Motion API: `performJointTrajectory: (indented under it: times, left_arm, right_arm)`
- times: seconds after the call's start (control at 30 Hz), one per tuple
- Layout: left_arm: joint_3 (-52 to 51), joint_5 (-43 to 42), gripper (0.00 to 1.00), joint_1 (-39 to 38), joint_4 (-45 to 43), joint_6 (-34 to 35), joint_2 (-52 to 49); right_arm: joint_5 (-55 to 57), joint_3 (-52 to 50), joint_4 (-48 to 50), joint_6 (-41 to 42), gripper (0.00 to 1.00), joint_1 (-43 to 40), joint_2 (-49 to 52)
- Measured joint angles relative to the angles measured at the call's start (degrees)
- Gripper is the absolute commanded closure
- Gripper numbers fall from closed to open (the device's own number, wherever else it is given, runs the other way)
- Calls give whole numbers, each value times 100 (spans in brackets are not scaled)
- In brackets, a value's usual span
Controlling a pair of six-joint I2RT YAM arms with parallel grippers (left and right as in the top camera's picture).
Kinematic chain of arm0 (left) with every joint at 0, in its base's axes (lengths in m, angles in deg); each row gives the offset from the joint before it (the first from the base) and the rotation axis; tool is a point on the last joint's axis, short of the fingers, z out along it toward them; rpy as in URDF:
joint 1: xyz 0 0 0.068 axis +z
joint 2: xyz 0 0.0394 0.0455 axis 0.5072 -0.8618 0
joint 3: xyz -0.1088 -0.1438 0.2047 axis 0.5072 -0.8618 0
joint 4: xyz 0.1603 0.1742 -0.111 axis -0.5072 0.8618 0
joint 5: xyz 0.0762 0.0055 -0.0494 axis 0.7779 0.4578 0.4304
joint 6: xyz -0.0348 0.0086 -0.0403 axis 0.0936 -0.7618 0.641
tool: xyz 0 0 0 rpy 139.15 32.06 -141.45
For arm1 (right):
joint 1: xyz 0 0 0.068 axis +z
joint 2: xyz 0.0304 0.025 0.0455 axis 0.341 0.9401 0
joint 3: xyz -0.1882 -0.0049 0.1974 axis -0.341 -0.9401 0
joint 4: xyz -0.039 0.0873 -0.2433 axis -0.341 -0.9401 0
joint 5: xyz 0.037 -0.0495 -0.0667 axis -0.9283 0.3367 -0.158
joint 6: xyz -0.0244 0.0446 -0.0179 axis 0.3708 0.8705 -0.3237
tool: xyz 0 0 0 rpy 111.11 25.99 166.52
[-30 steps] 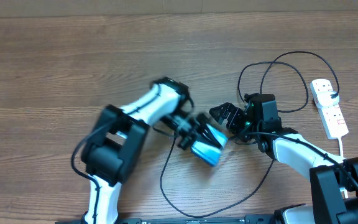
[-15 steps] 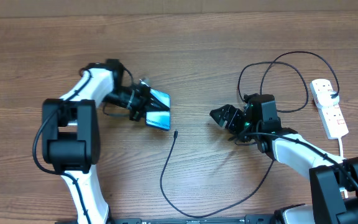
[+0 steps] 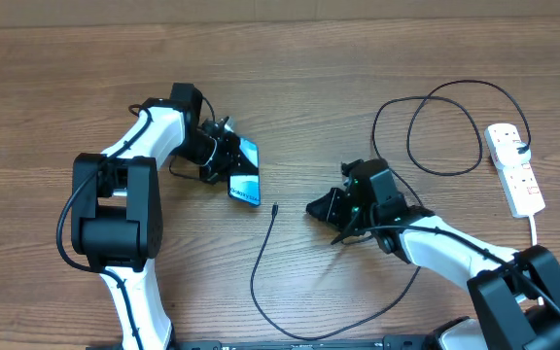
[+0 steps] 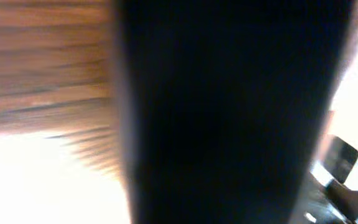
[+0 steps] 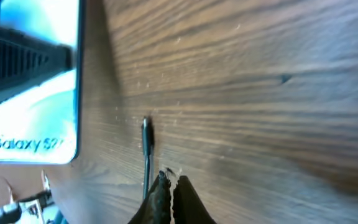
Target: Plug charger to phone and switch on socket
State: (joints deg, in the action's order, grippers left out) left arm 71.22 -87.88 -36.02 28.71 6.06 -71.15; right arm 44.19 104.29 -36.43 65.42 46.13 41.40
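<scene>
**Connector tip lies just ahead of the right hand**

The left hand (image 3: 224, 159) pinches the phone (image 3: 246, 179) by one long edge and holds it tilted, lit screen up. The phone's long axis runs across that hand's fingers, and the end carrying the dark text is the one closest to the cable end.

The charger (image 3: 257, 270) lies loose on the tabletop (image 3: 358, 58). Its connector tip (image 3: 275, 207) sits between the two hands, just beyond the fingertips of the right hand (image 3: 311, 208) and clearly nearer to it than to the left. The right hand's fingers look pressed together with nothing between them. In the right wrist view the last stretch of cable runs back beside them.

The right hand seems best placed to pick up the tip, though it would have to spread first. The socket (image 3: 515, 170) sits far behind that hand, untouched.
</scene>
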Motion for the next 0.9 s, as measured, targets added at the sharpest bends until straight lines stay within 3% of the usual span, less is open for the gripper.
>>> performJointTrajectory:
  times: [0.13, 0.6, 0.9]
  left_arm:
    - [2, 551, 96, 116, 107, 37, 4]
    - [61, 1196, 96, 216, 151, 17, 103]
    - [74, 1375, 96, 216, 151, 20, 125]
  right_arm:
    - [11, 0, 79, 219, 96, 264, 0]
    - [625, 0, 640, 592, 96, 1217, 0]
    - [1106, 0, 905, 1003, 96, 1416, 229]
